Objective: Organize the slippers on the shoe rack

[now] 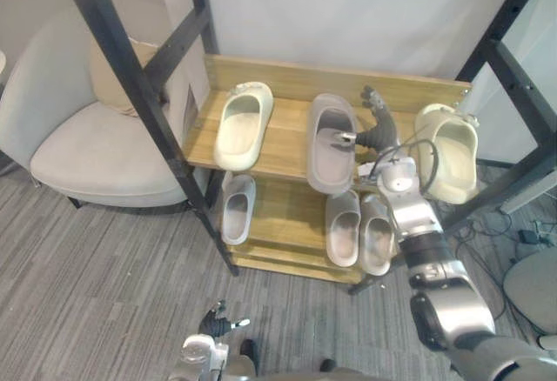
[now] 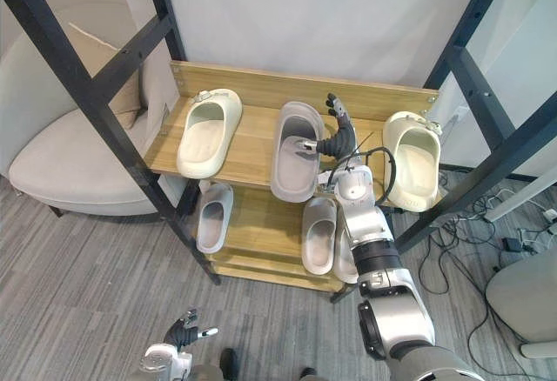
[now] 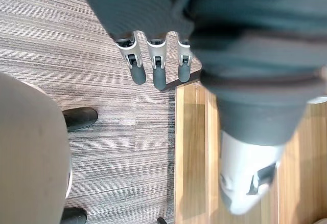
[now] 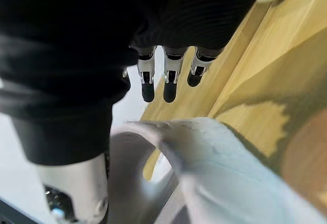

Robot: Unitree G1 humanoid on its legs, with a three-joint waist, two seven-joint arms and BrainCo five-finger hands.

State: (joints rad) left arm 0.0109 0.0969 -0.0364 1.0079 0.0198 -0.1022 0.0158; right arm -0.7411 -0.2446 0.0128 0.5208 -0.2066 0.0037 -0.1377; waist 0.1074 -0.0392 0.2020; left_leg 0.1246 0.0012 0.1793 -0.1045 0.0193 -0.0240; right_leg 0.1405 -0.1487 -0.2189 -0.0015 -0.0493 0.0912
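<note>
While the right hand (image 1: 372, 133) is held right of centre in the eye views, against the right side of the grey slipper (image 1: 329, 159), its state is noted as released: the fingers (image 4: 147, 83) are seen straight in the right wrist view, clear of the slipper, above the wood of the shelf. The thumb (image 1: 345, 137) is laid into the slipper's opening, so that the slipper's raised edge is seen between thumb and fingers; no clenching round it is seen. The grey slipper is found at the middle of the top shelf of the wooden shoe rack (image 1: 287, 142), lengthwise front to back, its near end jutting past the shelf's front edge. A cream slipper (image 1: 241, 124) is noted to its left on the same shelf, well apart from it, and a second cream slipper (image 1: 451, 159) at the shelf's right end, just beside the right arm. On the lower shelf a pale slipper (image 1: 238, 210) is seen at the left, and two more (image 1: 343, 224) (image 1: 376, 233) side by side, touching, below the grey one. The left hand (image 1: 215, 322) is seen at the bottom edge, left of centre, above the grey floor (image 1: 87, 294), its fingers (image 3: 159, 70) straight and holding nothing. A light armchair (image 1: 96, 150) is noted at the left of the frame, partly crossed by a black frame (image 1: 139, 94).
</note>
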